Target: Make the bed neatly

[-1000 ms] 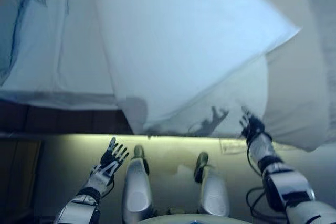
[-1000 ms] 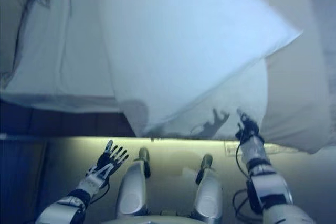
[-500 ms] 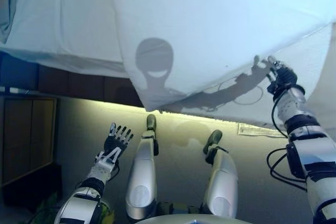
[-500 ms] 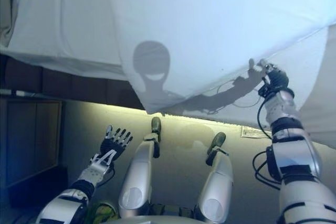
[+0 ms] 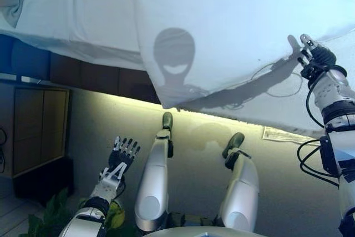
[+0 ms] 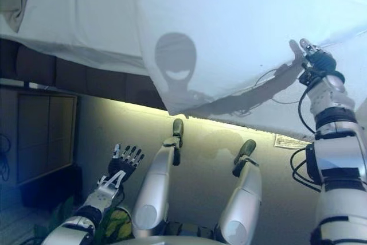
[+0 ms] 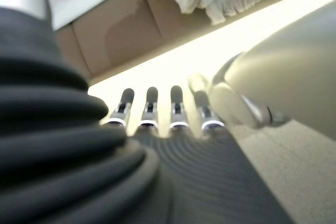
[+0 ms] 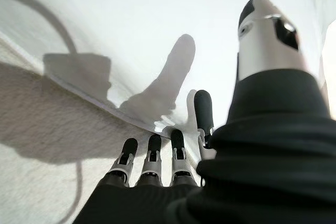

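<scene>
A white cover (image 5: 238, 31) lies over the bed and hangs past its near edge, on top of a textured white blanket (image 5: 310, 109). My right hand (image 5: 316, 59) is raised at the right, where the cover's edge meets the blanket. In the right wrist view its fingers (image 8: 152, 153) are straight and reach to that edge (image 8: 131, 114), with the thumb held apart and nothing gripped. My left hand (image 5: 122, 156) hangs low at the left over the floor, open with spread fingers, well short of the bed. Its fingers (image 7: 152, 108) point at the bed base.
The dark brown bed base (image 5: 100, 79) runs below the sheet, with a lit strip under it. A wooden cabinet (image 5: 39, 131) stands at the left and a green plant (image 5: 50, 215) at the lower left. A paper label (image 5: 283, 135) lies by the bed's foot.
The camera has shifted, so the whole picture has moved. My right hand has gone right along the cover's edge. My left hand stays low and open.
</scene>
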Motion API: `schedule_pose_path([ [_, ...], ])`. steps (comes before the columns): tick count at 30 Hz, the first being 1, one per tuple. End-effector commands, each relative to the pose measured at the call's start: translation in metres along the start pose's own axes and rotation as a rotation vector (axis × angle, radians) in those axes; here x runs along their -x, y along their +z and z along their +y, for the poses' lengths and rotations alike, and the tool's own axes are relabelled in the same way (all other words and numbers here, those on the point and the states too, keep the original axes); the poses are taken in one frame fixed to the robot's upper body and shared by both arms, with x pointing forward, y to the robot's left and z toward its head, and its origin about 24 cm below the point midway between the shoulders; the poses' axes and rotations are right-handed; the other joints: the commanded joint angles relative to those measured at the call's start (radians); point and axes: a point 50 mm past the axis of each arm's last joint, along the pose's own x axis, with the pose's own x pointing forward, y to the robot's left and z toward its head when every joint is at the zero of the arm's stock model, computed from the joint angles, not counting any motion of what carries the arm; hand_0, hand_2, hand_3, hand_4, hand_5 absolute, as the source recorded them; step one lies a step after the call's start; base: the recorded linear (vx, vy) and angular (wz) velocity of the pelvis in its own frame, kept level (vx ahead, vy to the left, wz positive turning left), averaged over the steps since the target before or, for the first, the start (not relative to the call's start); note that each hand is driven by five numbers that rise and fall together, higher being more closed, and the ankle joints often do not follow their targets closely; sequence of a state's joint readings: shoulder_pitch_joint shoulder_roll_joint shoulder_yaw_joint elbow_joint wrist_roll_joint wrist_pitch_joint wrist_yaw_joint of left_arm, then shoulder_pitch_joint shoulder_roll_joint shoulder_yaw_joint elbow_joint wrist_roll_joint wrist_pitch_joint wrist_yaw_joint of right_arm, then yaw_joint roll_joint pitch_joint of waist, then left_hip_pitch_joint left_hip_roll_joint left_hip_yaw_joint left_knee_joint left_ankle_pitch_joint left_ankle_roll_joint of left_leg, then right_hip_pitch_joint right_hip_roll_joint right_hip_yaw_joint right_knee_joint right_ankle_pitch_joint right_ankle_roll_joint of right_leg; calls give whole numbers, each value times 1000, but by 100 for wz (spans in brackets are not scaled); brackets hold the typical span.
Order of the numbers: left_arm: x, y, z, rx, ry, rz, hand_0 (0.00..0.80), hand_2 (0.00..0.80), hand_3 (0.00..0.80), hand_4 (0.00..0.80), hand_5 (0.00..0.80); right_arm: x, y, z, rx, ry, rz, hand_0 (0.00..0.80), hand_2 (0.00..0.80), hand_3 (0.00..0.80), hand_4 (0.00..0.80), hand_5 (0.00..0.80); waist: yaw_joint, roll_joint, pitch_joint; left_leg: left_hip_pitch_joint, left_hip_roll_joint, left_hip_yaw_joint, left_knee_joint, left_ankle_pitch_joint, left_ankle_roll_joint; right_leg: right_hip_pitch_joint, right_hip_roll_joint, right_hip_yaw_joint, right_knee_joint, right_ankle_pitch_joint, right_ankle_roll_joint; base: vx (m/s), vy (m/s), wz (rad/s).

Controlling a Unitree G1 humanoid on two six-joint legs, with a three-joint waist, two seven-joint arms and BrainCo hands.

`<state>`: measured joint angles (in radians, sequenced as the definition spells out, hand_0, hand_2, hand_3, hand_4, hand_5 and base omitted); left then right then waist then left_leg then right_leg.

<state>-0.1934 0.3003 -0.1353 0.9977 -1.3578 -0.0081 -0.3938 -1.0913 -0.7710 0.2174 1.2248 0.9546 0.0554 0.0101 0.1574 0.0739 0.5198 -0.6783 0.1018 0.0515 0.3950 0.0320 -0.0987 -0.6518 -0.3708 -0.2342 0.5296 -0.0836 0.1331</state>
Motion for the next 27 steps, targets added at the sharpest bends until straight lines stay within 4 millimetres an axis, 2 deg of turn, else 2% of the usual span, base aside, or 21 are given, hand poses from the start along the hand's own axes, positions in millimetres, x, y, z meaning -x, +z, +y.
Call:
schedule_pose_path([
  [1,11,-1,12,4,-1,-15,0,0,0,0,0,4,70,4,25,35,-198,0,0,0,0,0,18,43,0,-14,-5,-22,-2,-49,22,-54,14,28,-1,26,0,17,-5,3],
  [5,15,-4,14,2,-16,-1,0,0,0,0,0,7,88,12,24,74,-248,0,0,0,0,0,26,52,0,-9,-9,-24,-22,-39,22,-54,14,25,1,22,-2,4,3,2],
  [11,21,-6,19,3,-11,17,0,0,0,0,0,10,102,23,18,165,-304,0,0,0,0,0,32,53,0,19,-9,-22,-43,-30,19,-26,16,14,-12,22,-3,0,0,0],
  [12,21,-7,19,4,-12,19,0,0,0,0,0,10,103,25,25,180,-316,53,53,53,53,53,33,51,0,27,-7,-20,-48,-28,19,-18,18,12,-16,23,-3,0,0,0],
  [13,21,-6,19,5,-15,19,0,0,0,0,0,11,105,26,35,185,-333,464,464,464,464,464,33,49,0,34,-7,-20,-51,-27,18,-11,19,11,-19,23,-3,0,0,0],
  [14,21,-7,18,7,-19,20,0,0,0,0,0,12,107,28,36,200,-348,800,800,800,800,800,33,48,0,41,-7,-19,-56,-25,18,-4,19,9,-23,24,-2,0,0,0],
  [21,22,-6,17,8,-21,16,0,0,0,0,0,15,115,25,34,243,-374,800,800,800,800,800,34,46,0,63,-8,-19,-73,-18,18,16,20,3,-34,28,1,-2,-2,3],
  [27,23,-1,21,4,-1,3,0,0,0,0,0,15,115,16,28,203,-370,800,800,800,800,800,35,42,0,81,-7,-16,-87,-15,18,38,23,-6,-53,33,4,-13,-5,2],
])
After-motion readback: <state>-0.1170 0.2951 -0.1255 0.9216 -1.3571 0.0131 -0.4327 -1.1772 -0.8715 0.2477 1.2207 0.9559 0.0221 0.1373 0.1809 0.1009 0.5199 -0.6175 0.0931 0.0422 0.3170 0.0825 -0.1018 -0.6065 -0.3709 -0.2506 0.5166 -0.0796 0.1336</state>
